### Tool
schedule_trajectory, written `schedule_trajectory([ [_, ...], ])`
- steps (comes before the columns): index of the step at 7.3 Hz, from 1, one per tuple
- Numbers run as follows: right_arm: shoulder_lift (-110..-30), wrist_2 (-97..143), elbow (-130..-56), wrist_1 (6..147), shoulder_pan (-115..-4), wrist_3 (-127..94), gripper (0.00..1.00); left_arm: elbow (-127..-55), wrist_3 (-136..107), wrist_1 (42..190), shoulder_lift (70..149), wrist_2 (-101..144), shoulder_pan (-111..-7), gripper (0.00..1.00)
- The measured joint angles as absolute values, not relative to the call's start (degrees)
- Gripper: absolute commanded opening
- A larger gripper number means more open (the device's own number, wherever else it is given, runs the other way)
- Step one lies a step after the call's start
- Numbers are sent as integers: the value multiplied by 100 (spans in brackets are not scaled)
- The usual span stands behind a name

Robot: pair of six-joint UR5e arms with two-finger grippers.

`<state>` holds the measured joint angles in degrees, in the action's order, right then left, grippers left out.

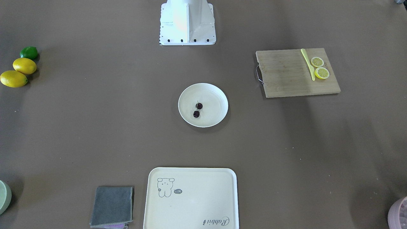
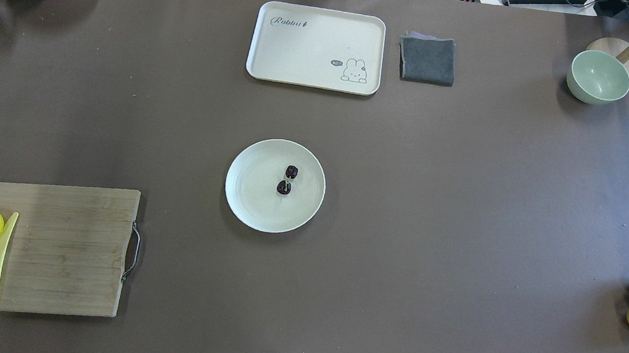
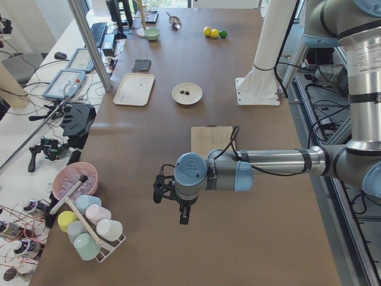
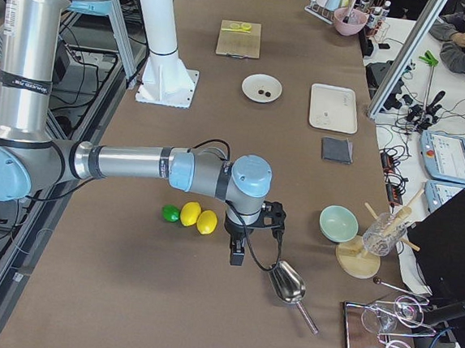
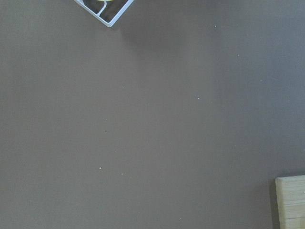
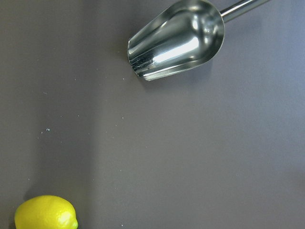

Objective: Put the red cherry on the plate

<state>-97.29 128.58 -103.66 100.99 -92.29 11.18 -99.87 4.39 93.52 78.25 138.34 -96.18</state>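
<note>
red cherry: dark round pair on plate | left claw, right claw: cannot tell

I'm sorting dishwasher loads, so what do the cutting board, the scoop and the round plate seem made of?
Cutting board: likely bamboo or wood, matte, with visible grain strips. Scoop: polished metal, mirror-like reflections. Plate: matte cream, perhaps plastic or ceramic; the look leaves it open.

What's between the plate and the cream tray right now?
Nothing: only bare brown table lies between plate and tray, as the overhead view shows.
</note>
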Motion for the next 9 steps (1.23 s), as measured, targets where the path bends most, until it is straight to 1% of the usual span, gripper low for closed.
schedule_trajectory([
  [9,-9729,12857,-10371,10088,-9229,1143,100,-10060,439,9352,7796,13834,-9650,98],
])
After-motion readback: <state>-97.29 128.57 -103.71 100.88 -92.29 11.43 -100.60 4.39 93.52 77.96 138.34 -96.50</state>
